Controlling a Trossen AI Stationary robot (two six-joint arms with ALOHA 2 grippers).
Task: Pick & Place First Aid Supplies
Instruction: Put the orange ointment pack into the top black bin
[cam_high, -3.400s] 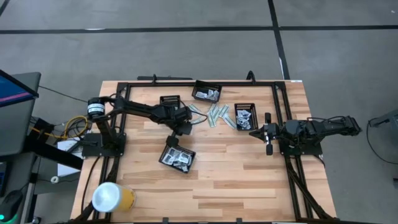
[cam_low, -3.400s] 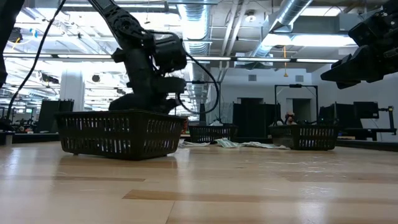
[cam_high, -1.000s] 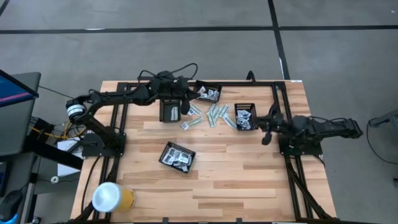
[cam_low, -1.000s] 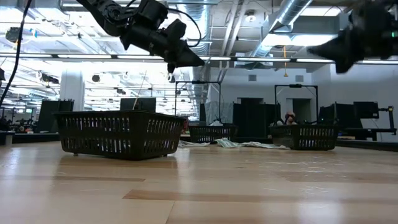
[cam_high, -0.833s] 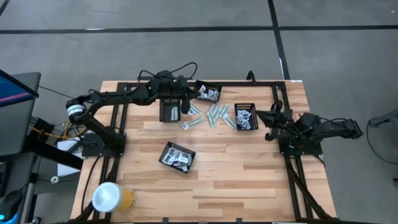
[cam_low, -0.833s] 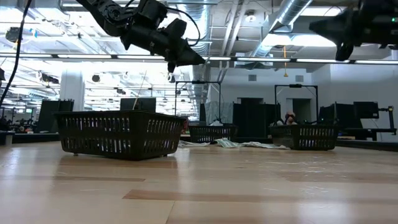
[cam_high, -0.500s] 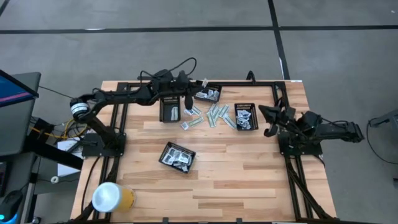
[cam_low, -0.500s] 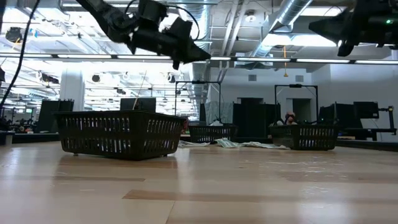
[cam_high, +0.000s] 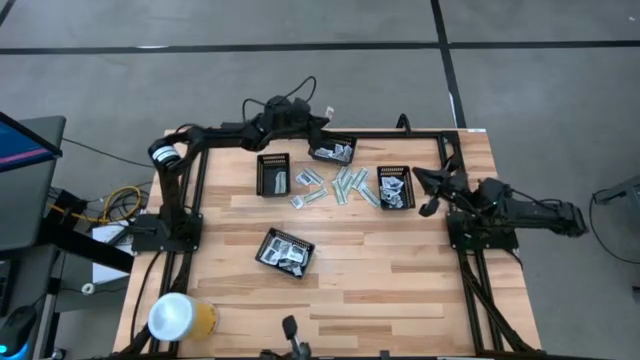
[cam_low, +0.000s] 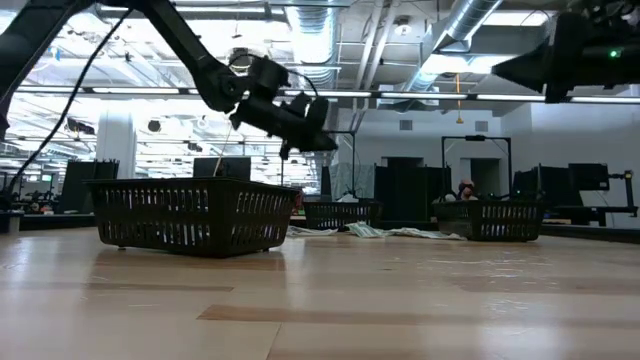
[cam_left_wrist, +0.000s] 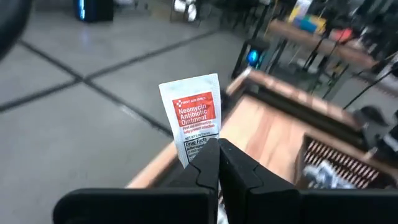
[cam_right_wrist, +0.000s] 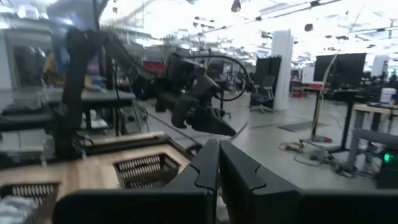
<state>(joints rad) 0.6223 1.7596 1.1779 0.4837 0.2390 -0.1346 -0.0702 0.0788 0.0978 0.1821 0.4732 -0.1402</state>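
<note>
My left gripper (cam_high: 321, 118) hangs in the air over the table's far edge, just beyond the far mesh tray (cam_high: 333, 151), shut on a white sachet with a red label (cam_left_wrist: 189, 115). In the low view the left gripper (cam_low: 322, 138) shows high above the table. Loose slim strips and sachets (cam_high: 340, 186) lie flat on the wood between the trays. My right gripper (cam_high: 428, 192) is raised beside the right tray (cam_high: 396, 187), shut and holding nothing; its fingers (cam_right_wrist: 217, 165) point level toward the left arm. My left gripper pinches the sachet's lower edge (cam_left_wrist: 198, 148) between its two fingers. The sachet stands upright beyond the fingertips, lifted clear of the table, with its red-printed face toward the wrist camera.
Two more black mesh trays hold packets: one at the far left (cam_high: 273, 175), one nearer the table's middle (cam_high: 285, 250). A yellow-white cup (cam_high: 180, 318) stands at the near left corner. A black frame (cam_high: 455, 180) runs along the table's edges. The near half is bare wood.
My left gripper has carried the sachet from the tray nearer the table's middle toward the far edge and to the right, ending past the far tray. My right gripper has tipped up from slanting down to level and shifted slightly toward the far edge.
</note>
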